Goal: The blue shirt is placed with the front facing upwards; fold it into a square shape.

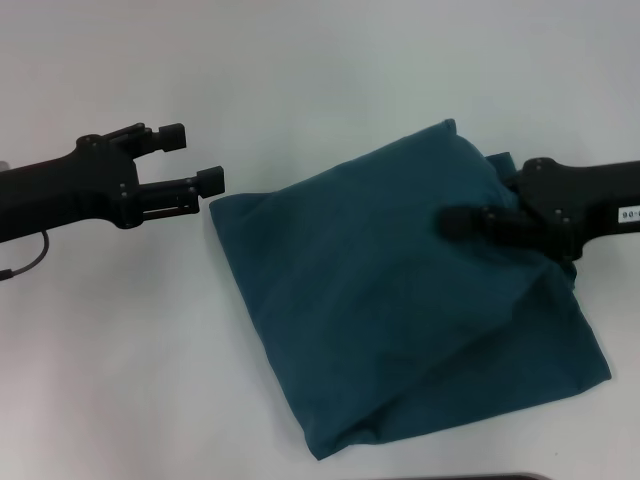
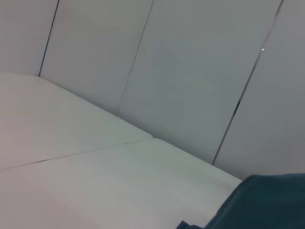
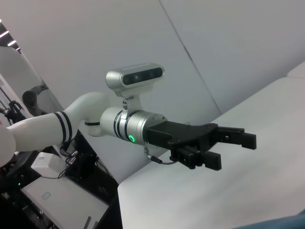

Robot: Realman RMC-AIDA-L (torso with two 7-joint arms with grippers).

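1. The shirt (image 1: 400,300) lies folded into a rough, tilted square on the white table (image 1: 120,380). Only plain teal cloth shows; letters, collar and label are all hidden inside the folds.
2. In the left wrist view only one corner of the shirt (image 2: 267,202) enters the picture, the rest being cut off; that arm's own fingers do not appear there.
3. In the right wrist view a thin teal sliver of the shirt (image 3: 281,223) sits at the picture's edge; that arm's own fingers are not seen.
4. The left gripper (image 1: 198,160) hangs just beside the shirt's left corner, apart from the cloth. Its jaws are spread and hold nothing; the right wrist view shows the same gripper (image 3: 233,150) empty.
5. The right gripper (image 1: 470,222) lies over the shirt's upper right part, its dark tip against the cloth. Its jaws are pinching fabric.
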